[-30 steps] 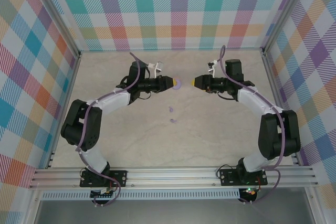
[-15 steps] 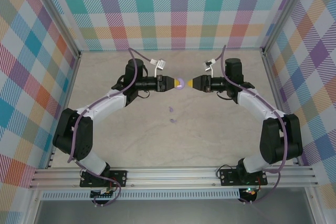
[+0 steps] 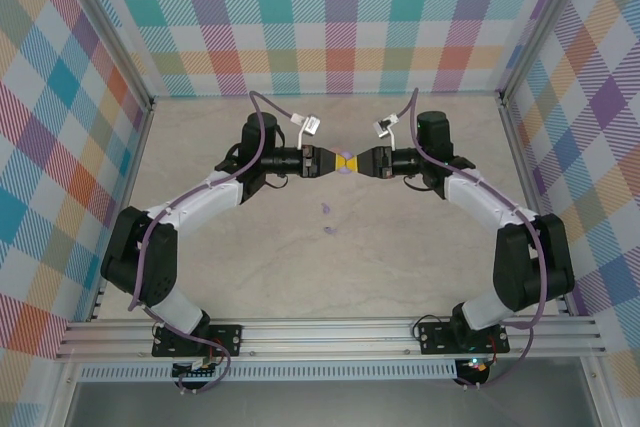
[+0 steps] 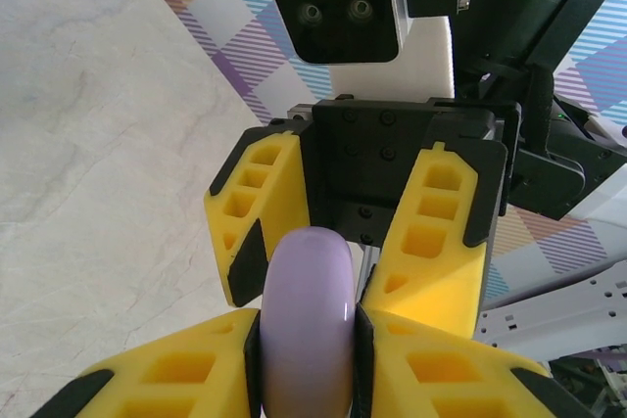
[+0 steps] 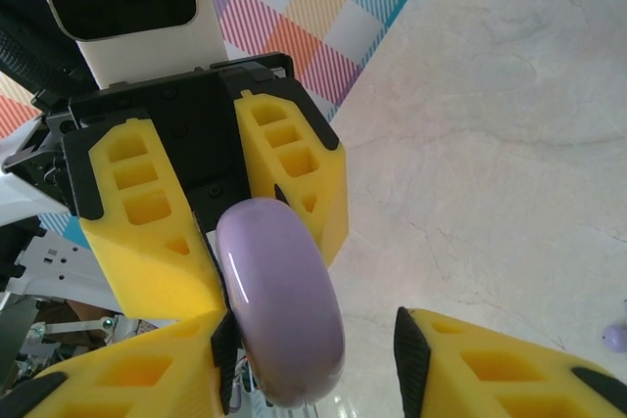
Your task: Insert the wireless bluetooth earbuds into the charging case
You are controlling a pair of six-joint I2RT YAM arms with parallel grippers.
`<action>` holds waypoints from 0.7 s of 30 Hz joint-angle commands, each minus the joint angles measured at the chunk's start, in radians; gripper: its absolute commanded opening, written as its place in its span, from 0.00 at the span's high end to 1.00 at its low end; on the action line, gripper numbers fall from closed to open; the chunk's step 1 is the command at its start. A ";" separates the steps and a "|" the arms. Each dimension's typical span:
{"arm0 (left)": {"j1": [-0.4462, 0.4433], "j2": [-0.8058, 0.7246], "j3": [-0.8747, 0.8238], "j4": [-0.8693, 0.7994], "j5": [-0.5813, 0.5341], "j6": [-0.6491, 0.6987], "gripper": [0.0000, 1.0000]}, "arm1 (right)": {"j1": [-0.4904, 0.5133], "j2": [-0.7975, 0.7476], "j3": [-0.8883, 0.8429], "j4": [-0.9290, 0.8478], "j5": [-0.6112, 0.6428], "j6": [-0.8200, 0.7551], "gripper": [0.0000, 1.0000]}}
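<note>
Taking a second hold on the charging case (image 4: 306, 320) is judged to be the step in hand. The lilac, rounded shell is seen shut and is held up above the table (image 3: 250, 267), where the two arms meet. It is clamped edge-on in the narrow jaws of the left gripper (image 3: 338, 161), with a pad pressed on each flat face. The right gripper (image 3: 353, 162) is set nose to nose with it, jaws part-open around the same shell. In the right wrist view one finger (image 5: 191, 338) is seen touching the case, while the other (image 5: 509, 349) is kept apart from it, so nothing is gripped on that side. Two purple earbuds (image 3: 326, 209) are seen lying on the table, nearer the arm bases than the case, one just beside the other.

To be done well, the right jaws should be centred on the shell before they are closed. Otherwise the case is likely to be pushed sideways by the finger already in contact. The shell looks glossy and curved, so a slip is to be expected if it is pinched near its rim. The left hold should be kept firm until the right one is secure. No seam or hinge can be made out, so the lid side should be found before anything is pulled.
</note>
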 commanded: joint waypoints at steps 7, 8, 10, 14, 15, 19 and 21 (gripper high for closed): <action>-0.008 -0.007 0.023 -0.003 0.027 0.025 0.70 | 0.008 0.001 0.023 0.083 -0.036 0.018 0.54; -0.008 -0.007 0.022 -0.002 0.026 0.025 0.70 | 0.009 0.000 0.023 0.089 -0.035 0.022 0.54; -0.009 -0.007 0.022 -0.003 0.026 0.026 0.70 | 0.009 0.000 0.021 0.101 -0.036 0.028 0.56; -0.014 -0.007 0.022 -0.001 0.025 0.026 0.70 | 0.010 0.003 0.019 0.113 -0.049 0.039 0.59; -0.015 -0.005 0.022 -0.001 0.023 0.026 0.70 | 0.010 0.001 0.018 0.116 -0.051 0.039 0.60; -0.015 -0.004 0.025 0.000 0.012 0.021 0.70 | 0.011 0.001 0.018 0.106 -0.059 0.033 0.68; -0.015 -0.004 0.026 0.000 0.009 0.021 0.70 | 0.011 0.000 0.018 0.099 -0.058 0.028 0.73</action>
